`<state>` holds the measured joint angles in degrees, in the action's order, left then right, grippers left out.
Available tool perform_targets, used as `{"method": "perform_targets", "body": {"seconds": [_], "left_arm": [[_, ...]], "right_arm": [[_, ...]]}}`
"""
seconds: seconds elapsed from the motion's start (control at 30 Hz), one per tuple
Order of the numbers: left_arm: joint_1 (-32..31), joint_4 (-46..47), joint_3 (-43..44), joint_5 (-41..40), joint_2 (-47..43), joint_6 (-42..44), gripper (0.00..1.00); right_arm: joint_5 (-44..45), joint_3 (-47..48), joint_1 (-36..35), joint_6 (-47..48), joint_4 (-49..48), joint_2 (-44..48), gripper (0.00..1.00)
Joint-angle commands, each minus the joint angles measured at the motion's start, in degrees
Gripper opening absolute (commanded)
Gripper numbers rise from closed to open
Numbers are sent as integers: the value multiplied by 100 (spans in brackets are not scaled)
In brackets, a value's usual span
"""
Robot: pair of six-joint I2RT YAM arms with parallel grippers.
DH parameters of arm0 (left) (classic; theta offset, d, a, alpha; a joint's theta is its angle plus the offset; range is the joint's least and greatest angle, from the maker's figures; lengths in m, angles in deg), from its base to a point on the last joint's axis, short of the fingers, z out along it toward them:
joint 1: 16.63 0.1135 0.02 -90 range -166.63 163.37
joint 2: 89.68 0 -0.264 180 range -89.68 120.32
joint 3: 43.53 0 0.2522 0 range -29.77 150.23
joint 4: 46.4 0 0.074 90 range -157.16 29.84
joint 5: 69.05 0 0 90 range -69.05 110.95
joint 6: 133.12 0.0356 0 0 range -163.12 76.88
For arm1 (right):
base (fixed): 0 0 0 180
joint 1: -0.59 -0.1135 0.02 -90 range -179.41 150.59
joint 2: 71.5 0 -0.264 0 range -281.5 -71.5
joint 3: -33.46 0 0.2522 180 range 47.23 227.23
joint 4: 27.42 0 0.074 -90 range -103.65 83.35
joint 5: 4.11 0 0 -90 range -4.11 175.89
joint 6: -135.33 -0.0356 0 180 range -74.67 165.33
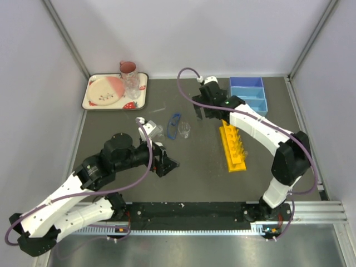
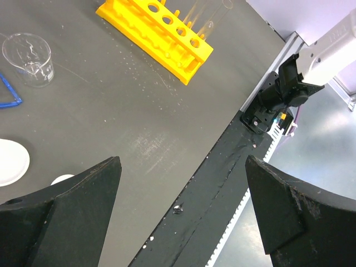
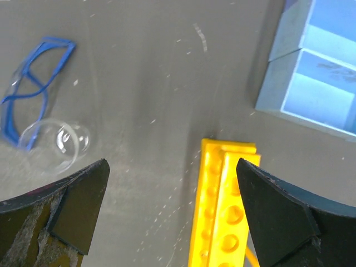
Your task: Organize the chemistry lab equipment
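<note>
The yellow holed rack (image 1: 233, 146) lies right of centre with thin glass rods (image 2: 204, 12) standing in it. The blue divided tray (image 1: 248, 94) sits at the back right. The blue-rimmed goggles (image 1: 174, 125) and the small clear beaker (image 1: 184, 129) lie mid-table. Small white dishes (image 2: 11, 161) lie near my left arm. My left gripper (image 1: 167, 164) is open and empty, high over the mat's middle. My right gripper (image 1: 208, 114) is open and empty, above the mat between the beaker (image 3: 55, 142) and the rack's far end (image 3: 222, 206).
A cream strawberry-patterned tray (image 1: 92, 103) at the back left holds a pink-and-cream plate, a pink mug (image 1: 128, 69) and a clear tumbler (image 1: 132, 86). A black rail (image 1: 194, 211) runs along the near edge. White walls enclose three sides.
</note>
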<state>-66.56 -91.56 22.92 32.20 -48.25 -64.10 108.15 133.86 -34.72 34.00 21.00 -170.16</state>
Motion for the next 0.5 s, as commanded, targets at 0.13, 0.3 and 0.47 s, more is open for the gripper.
{"method": "perform_targets", "body": {"seconds": [0.13, 0.3, 0.47], "left_arm": [[19, 125, -48, 44, -82, -47, 99], [27, 204, -83, 115, -91, -74, 99], [19, 292, -101, 176, -65, -100, 99]], "right_arm": [[-266, -849, -625, -510, 489, 1014, 99], [-249, -1455, -1214, -949, 806, 1436, 99], [-178, -1973, -1785, -1371, 894, 1726, 99]]}}
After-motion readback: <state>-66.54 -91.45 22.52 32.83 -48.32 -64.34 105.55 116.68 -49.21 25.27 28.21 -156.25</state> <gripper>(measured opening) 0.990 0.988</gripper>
